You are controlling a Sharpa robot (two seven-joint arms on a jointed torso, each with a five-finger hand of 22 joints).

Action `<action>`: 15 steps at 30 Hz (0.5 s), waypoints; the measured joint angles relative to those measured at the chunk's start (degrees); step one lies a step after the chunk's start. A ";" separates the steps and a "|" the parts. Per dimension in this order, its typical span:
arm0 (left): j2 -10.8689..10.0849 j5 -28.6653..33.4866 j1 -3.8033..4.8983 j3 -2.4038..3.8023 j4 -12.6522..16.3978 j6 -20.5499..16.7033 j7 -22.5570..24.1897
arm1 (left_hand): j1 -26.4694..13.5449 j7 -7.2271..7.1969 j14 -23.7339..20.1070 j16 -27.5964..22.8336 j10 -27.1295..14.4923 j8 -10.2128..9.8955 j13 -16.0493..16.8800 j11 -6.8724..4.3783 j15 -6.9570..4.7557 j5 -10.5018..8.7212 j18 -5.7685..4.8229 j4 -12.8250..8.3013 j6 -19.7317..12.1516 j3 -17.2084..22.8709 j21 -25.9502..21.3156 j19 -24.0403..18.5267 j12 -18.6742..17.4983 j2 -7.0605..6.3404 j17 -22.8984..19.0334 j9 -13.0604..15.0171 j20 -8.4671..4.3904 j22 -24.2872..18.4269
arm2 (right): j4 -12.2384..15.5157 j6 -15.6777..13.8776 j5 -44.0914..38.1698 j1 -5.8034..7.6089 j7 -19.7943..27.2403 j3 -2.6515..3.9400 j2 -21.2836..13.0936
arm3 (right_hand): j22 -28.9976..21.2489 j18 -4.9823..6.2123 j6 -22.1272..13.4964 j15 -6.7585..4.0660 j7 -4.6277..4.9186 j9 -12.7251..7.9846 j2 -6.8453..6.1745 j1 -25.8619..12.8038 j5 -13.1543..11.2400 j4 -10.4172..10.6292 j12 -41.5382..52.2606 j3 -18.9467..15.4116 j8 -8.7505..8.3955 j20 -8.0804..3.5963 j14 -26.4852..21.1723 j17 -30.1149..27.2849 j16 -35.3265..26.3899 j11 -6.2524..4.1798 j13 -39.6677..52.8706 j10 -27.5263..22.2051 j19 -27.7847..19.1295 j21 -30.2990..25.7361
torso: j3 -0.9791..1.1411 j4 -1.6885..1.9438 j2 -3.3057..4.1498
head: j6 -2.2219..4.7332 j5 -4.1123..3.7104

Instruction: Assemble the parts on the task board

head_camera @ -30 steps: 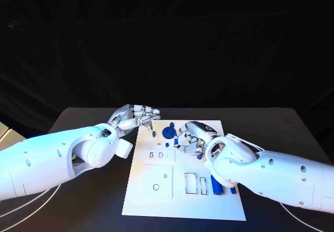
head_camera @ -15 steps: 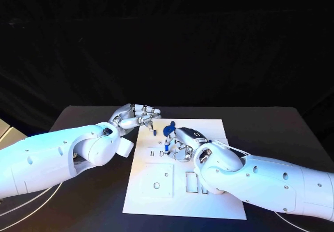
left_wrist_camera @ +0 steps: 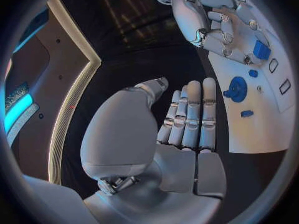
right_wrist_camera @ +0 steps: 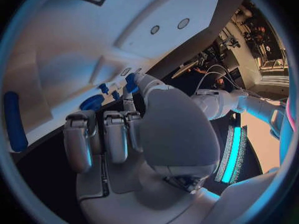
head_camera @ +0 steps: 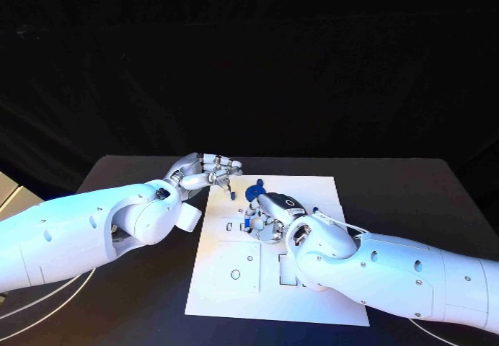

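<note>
The white task board [head_camera: 312, 189] lies mid-table. My right hand [head_camera: 270, 215] hovers over its middle with fingers curled, and its fingertips pinch a small blue part [left_wrist_camera: 261, 50] [right_wrist_camera: 131, 82]. Just beyond it a round blue part [head_camera: 254, 192] [left_wrist_camera: 237, 88] [right_wrist_camera: 92, 103] sits on the board with small blue pieces [left_wrist_camera: 252, 73] [right_wrist_camera: 102, 88] beside it. A long blue bar [right_wrist_camera: 14, 119] lies elsewhere on the board. My left hand [head_camera: 210, 171] [left_wrist_camera: 187, 119] floats at the board's far left corner, fingers straight, holding nothing.
Cut-out slots [head_camera: 236, 274] mark the board's near left part. My bulky right forearm [head_camera: 385, 277] lies across the board's near right side. The left forearm [head_camera: 94, 231] crosses the black table [head_camera: 416, 187] on the left.
My right hand has slid leftward and farther across the board, toward the round blue part, its arm now covering the near right pieces. The left hand has barely moved.
</note>
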 measured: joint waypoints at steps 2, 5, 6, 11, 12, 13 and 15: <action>-0.02 0.00 0.00 0.00 0.00 0.00 -0.02 | 0.00 0.00 0.00 0.00 0.00 0.00 0.00 0.00 0.00 0.00 0.00 0.00 0.00 0.00 0.00 0.00 0.00 0.00 0.00 0.00 0.00 0.00 | -0.13 0.15 -0.24 -0.02 -0.18 -0.01 0.00 | 0.00 0.00 0.00 0.00 0.00 0.00 0.00 0.00 -0.06 0.00 0.00 0.00 0.00 0.00 0.00 0.00 0.00 0.00 0.00 0.00 0.00 0.00 | -0.02 -0.05 -0.01 | -0.02 0.04; -0.02 0.00 0.00 0.00 -0.01 0.00 -0.05 | 0.00 0.00 0.00 0.00 0.00 0.00 0.00 0.00 0.00 0.00 0.00 0.00 0.00 0.00 0.00 0.00 0.00 0.00 0.00 0.00 0.00 0.05 | -0.25 0.42 -0.57 -0.06 -0.41 -0.01 0.04 | 0.00 0.00 0.00 0.00 -0.01 0.01 -0.30 -0.31 -0.07 0.00 0.00 0.00 0.43 0.00 0.00 0.00 0.00 0.00 0.00 0.00 0.00 0.00 | -0.02 -0.07 -0.02 | -0.07 0.05; -0.02 0.00 0.00 0.00 -0.01 0.01 -0.06 | 0.00 0.00 0.00 0.00 0.00 0.00 0.00 0.00 0.00 0.00 0.00 0.00 0.00 0.00 0.00 0.00 0.00 0.00 0.00 0.00 0.00 0.05 | -0.26 0.50 -0.68 -0.07 -0.47 -0.02 0.05 | 0.00 0.00 0.00 0.00 0.00 0.02 -0.30 -0.31 -0.07 0.00 0.00 0.00 0.44 0.00 0.00 0.00 0.00 0.00 0.00 0.00 0.00 0.00 | -0.02 -0.07 -0.02 | -0.09 0.05; -0.03 0.00 0.00 0.00 -0.01 0.02 -0.11 | 0.00 0.00 0.00 0.00 0.00 0.00 -0.01 0.00 0.00 0.00 -0.01 0.00 0.00 0.00 0.00 0.00 0.00 0.00 0.00 -0.01 0.00 0.05 | -0.29 1.10 -1.21 -0.12 -0.75 -0.03 0.10 | -0.01 0.00 -0.01 0.00 -0.01 0.81 -0.57 -0.78 -0.33 0.00 0.00 -0.01 0.45 0.00 0.00 0.00 0.00 0.00 0.00 0.00 0.00 0.00 | -0.02 -0.04 -0.03 | -0.20 0.05; -0.03 0.00 0.00 0.00 -0.01 0.02 -0.12 | 0.00 0.00 0.00 0.00 0.00 0.00 -0.01 0.00 0.00 0.00 0.00 0.00 0.00 0.00 0.00 0.00 0.00 0.00 0.00 -0.01 0.00 0.05 | -0.31 1.29 -1.33 -0.12 -0.82 -0.03 0.13 | -0.01 0.00 -0.01 0.00 -0.01 0.82 -0.52 -0.86 -0.33 0.00 0.00 -0.01 0.45 0.00 0.00 0.00 0.00 0.00 0.00 0.00 0.00 0.00 | -0.02 -0.03 -0.03 | -0.21 0.04; -0.03 0.00 0.00 0.00 -0.01 0.02 -0.13 | 0.00 0.00 0.00 0.00 0.00 0.00 -0.01 0.00 0.00 0.00 0.00 0.00 0.00 0.00 0.00 0.00 0.00 0.00 0.00 -0.01 0.00 0.05 | -0.33 1.44 -1.41 -0.12 -0.87 -0.03 0.15 | -0.01 0.00 -0.01 0.00 0.00 1.35 -0.67 -1.16 -0.33 0.00 0.00 -0.01 0.46 0.00 0.00 0.01 0.00 0.00 0.00 0.00 0.00 0.00 | -0.02 -0.03 -0.04 | -0.23 0.03; -0.04 0.00 0.00 0.00 -0.02 0.03 -0.15 | 0.00 0.00 0.00 0.00 0.00 0.00 -0.01 0.00 0.00 0.00 0.00 0.00 0.00 0.00 0.00 0.00 0.00 0.00 0.01 -0.01 0.00 0.05 | -0.40 1.83 -1.59 -0.14 -0.97 -0.04 0.24 | -0.01 -0.01 -0.01 0.00 0.00 1.59 -0.67 -1.16 -0.56 0.00 0.00 -0.01 0.46 0.00 0.00 0.05 0.00 0.00 0.00 0.00 0.00 0.00 | -0.02 -0.03 -0.05 | -0.25 0.07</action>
